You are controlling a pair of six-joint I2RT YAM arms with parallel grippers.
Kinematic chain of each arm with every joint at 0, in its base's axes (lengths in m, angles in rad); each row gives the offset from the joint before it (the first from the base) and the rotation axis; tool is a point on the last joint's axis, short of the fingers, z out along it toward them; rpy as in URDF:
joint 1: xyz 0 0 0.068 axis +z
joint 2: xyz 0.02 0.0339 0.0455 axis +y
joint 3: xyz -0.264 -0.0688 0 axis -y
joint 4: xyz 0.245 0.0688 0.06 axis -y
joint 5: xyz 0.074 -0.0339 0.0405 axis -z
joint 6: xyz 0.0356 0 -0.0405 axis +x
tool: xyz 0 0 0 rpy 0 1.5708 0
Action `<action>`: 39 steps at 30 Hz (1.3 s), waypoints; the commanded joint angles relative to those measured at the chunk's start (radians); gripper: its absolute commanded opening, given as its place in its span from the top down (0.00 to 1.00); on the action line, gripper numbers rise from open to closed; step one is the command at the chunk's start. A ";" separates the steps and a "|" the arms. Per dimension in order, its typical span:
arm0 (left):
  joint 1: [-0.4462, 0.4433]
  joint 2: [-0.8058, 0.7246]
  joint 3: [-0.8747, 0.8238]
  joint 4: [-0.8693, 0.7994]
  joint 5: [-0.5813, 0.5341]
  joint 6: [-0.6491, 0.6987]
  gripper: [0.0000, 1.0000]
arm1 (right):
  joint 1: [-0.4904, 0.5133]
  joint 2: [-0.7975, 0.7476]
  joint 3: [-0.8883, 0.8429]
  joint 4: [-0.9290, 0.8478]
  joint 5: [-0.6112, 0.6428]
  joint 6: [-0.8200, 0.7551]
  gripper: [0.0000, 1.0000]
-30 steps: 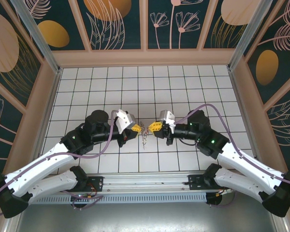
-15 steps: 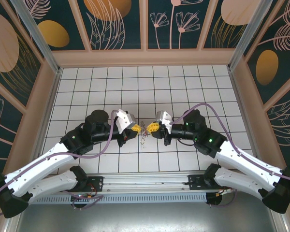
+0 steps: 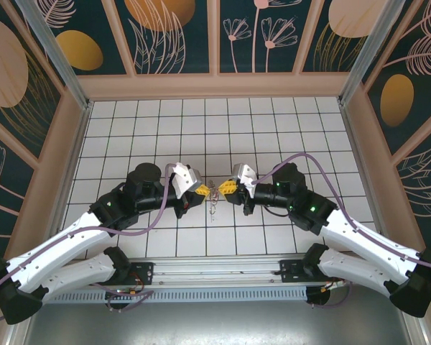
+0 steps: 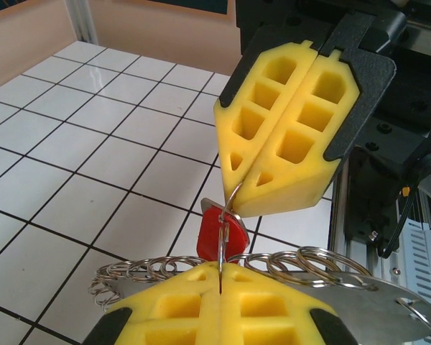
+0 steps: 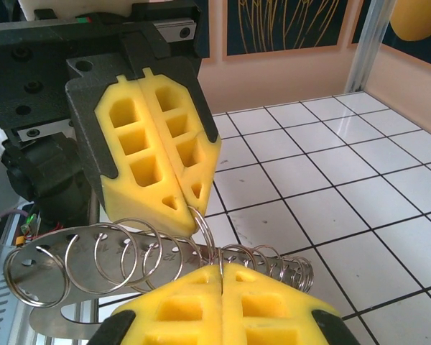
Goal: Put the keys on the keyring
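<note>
Since a second ago the right arm has moved slightly left above the white tiled floor point(image 3: 273, 129). This brought the right gripper point(image 3: 228, 188) closer to the left gripper point(image 3: 202, 190), and the gap between their yellow foam tips has narrowed. Over the last half second little has changed, and the left arm has kept its place.

From above, the two grippers face each other tip to tip near the middle of the floor. The thin grey wire keyring point(image 3: 214, 192) shows as a small glinting cluster between them, too fine to read there.

The wrist cameras show what the overhead view does not. In the left wrist view the left gripper's fingers point(image 4: 172, 309) are pressed together on the keyring's wire, which runs up to the tip of the right gripper, also pinched shut on it. The tiny key with a bright red plastic head point(image 4: 217, 233) hangs on that wire between the two tips, above the floor.

In the right wrist view the right gripper's fingers point(image 5: 273, 309) are likewise squeezed together on the wire. Just beyond them lies a flat silvery metal strip point(image 5: 65, 316) threaded with a row of silvery wire rings point(image 5: 108, 255). I cannot tell whether that strip is a key.
</note>
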 commanded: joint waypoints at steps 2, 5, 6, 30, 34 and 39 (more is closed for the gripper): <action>0.001 -0.002 0.028 0.003 0.009 0.018 1.00 | 0.008 0.014 0.026 -0.003 -0.037 -0.023 1.00; 0.001 -0.002 0.026 0.003 0.012 0.018 1.00 | 0.008 0.016 0.025 -0.001 -0.048 -0.024 1.00; 0.001 -0.002 0.028 0.003 0.010 0.018 1.00 | 0.008 0.016 0.027 -0.001 -0.047 -0.026 1.00; 0.001 -0.011 0.023 -0.001 0.011 0.016 1.00 | 0.016 0.022 0.042 -0.029 -0.127 -0.025 1.00; 0.002 -0.011 0.023 0.000 0.013 0.016 1.00 | 0.016 0.024 0.046 -0.051 -0.137 -0.030 1.00; 0.001 -0.011 0.023 -0.001 0.020 0.017 1.00 | 0.016 0.023 0.051 -0.072 -0.134 -0.038 1.00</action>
